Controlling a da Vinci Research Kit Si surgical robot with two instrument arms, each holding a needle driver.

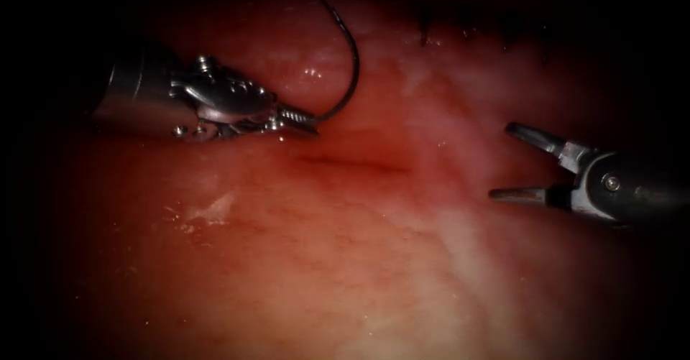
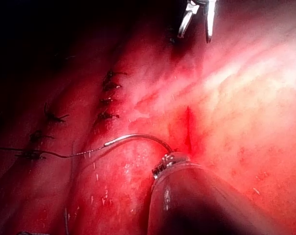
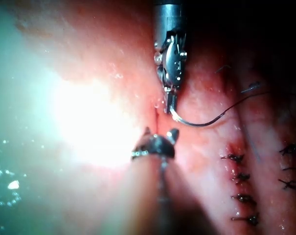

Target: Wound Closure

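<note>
The left arm's silver metal gripper (image 1: 305,121) is polished and glinting, its jointed wrist bright with highlights. The right arm's grey metal gripper (image 1: 523,166) looks duller, more satin. The thin dark curved steel needle (image 1: 350,72) is smooth with a faint sheen. The wet pink-red pork tissue (image 1: 345,259) is glossy, slick and softly uneven.

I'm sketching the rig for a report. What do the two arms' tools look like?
The left tool is shiny silver metal with a knuckled wrist, small screws and a ridged neck, on a dark grey shaft. The right tool has two slim, tapered grey jaws on a silver hinge with one round screw, on a dark shaft.
</note>
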